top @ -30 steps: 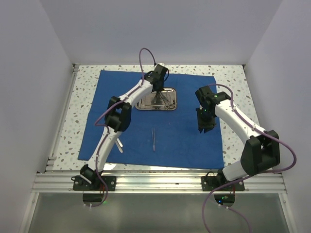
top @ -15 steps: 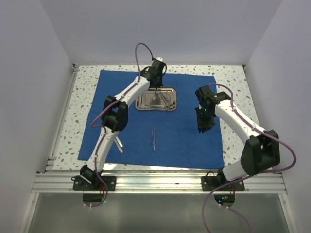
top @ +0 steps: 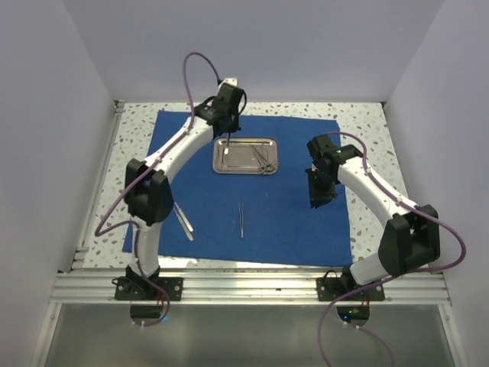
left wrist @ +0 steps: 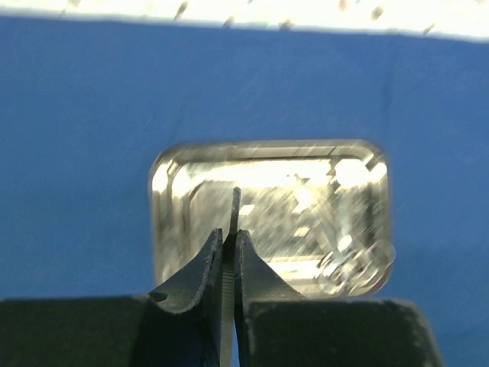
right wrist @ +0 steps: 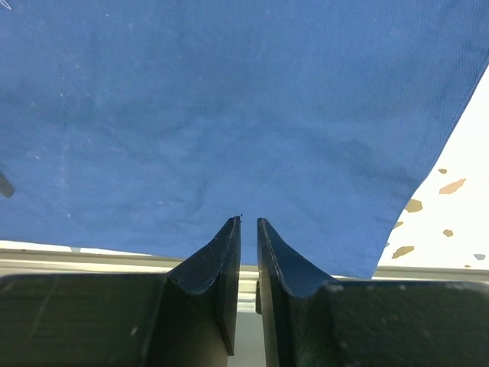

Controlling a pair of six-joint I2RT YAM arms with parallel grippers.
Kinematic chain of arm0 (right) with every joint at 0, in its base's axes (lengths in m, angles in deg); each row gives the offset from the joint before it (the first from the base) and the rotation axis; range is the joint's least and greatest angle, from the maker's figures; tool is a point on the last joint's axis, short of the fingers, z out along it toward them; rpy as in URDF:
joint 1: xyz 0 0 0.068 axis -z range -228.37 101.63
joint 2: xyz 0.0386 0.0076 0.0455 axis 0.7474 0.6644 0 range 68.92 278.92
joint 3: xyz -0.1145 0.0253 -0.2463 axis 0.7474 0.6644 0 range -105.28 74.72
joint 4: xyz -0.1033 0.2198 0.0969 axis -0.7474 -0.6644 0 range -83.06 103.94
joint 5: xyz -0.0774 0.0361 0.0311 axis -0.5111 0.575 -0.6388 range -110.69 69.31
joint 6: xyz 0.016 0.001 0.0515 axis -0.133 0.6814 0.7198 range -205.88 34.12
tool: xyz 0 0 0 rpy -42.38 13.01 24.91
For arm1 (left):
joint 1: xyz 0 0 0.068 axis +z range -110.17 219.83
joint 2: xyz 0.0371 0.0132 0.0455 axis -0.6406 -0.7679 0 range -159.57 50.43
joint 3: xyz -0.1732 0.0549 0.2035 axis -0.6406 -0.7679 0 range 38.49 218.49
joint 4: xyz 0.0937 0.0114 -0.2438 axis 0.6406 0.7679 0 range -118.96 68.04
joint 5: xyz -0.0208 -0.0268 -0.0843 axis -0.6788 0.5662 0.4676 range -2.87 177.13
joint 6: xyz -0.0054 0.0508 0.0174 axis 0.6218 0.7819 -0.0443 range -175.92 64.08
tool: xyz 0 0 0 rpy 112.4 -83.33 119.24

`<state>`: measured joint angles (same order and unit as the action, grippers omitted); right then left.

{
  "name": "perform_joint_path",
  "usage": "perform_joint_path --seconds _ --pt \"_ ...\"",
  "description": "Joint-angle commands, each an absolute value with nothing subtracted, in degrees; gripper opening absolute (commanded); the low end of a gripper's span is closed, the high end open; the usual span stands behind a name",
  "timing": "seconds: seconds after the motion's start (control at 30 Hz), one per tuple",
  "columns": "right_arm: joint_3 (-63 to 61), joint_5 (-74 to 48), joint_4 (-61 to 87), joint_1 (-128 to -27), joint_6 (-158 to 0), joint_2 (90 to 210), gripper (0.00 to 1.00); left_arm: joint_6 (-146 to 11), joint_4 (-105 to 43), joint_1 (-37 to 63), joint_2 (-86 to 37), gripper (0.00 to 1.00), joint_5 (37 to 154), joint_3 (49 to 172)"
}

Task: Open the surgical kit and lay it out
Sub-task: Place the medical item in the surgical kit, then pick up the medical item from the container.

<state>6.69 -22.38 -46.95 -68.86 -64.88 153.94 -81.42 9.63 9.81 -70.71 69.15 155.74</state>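
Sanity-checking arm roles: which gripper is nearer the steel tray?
Left. The left gripper hangs right above the steel tray, over its left part, shut on a thin instrument. The right gripper is off to the tray's right, over the blue cloth, holding nothing.

The top view looks down from high behind the arm bases at 6 o'clock, facing 12, over the whole surface [top: 367, 122]. Each wrist view sits close above the blue cloth [top: 290, 222], looking past the left hand [left wrist: 229, 233] or right hand [right wrist: 248, 222]. Top and left wrist views share the steel tray [top: 244, 155] and the thin instrument [left wrist: 234, 202] pinched in the left hand.
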Motion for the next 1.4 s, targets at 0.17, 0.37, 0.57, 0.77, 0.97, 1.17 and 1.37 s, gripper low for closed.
perform_joint_path --seconds 0.17,0.37,0.57,0.77,0.97,1.17,1.37 --pt "6.2 -18.8 -43.9 -68.6 -65.0 155.1 0.16 -91.1 12.6 10.2 -47.9 0.00 62.1 119.0" --pt "5.5 -18.8 -44.2 -68.6 -65.3 156.8 0.15 -94.8 10.6 9.4 -38.0 0.00 63.8 100.7" --pt "5.4 -18.8 -44.3 -68.7 -65.6 158.7 0.12 -97.1 7.3 9.3 -33.1 0.00 63.0 90.7" --pt "5.7 -19.5 -45.0 -68.7 -65.6 158.8 0.22 -97.8 7.6 9.3 -35.1 0.17 64.4 89.7" --pt "5.8 -20.6 -45.7 -68.8 -65.6 157.4 0.55 -94.7 11.3 9.3 -36.0 0.66 62.3 97.1" --pt "5.5 -22.7 -45.2 -68.7 -64.6 155.4 0.98 -89.4 12.5 9.6 -41.8 1.00 62.7 113.4" --pt "5.5 -23.5 -44.6 -68.7 -63.5 153.7 0.98 -81.2 8.6 10.0 -56.1 0.97 66.2 133.3"
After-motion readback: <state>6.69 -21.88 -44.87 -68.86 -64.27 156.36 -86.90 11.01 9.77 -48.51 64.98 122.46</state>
